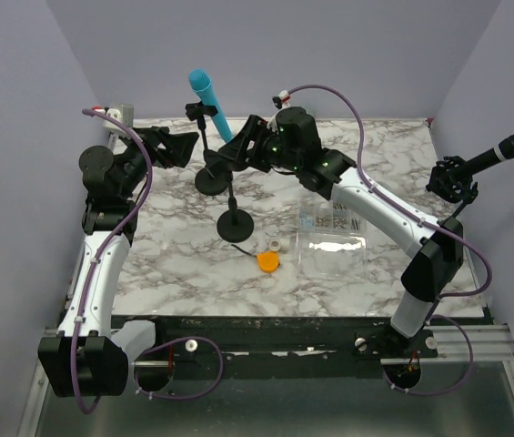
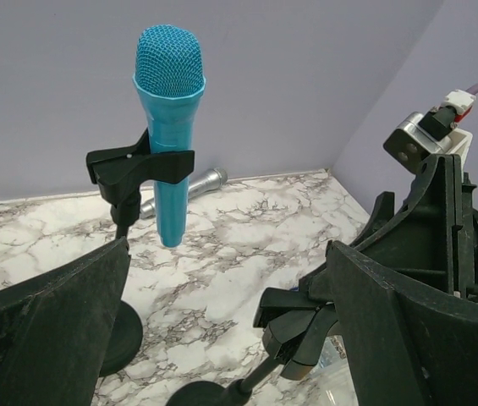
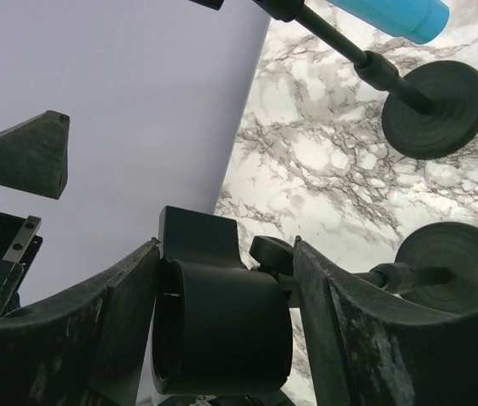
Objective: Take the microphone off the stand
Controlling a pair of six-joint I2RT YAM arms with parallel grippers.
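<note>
Right wrist: right gripper (image 3: 226,254) fingers flank an empty clip (image 3: 222,330); I cannot confirm a grip. Left gripper (image 2: 228,254) spread wide. Blue microphone (image 2: 169,127) sits clipped in its stand (image 2: 123,216). Hazard: I could topple the clip's stand by pulling it.

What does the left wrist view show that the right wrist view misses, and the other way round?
Left wrist only: the blue mic's mesh head clipped in its stand, a silver mic lying by the wall, and the open left pincer. Right wrist only: a close view of the right pincer around the empty clip of the second stand. Both: the blue mic (only its tail end in the right wrist view), both stands' round bases, and the marble table.
</note>
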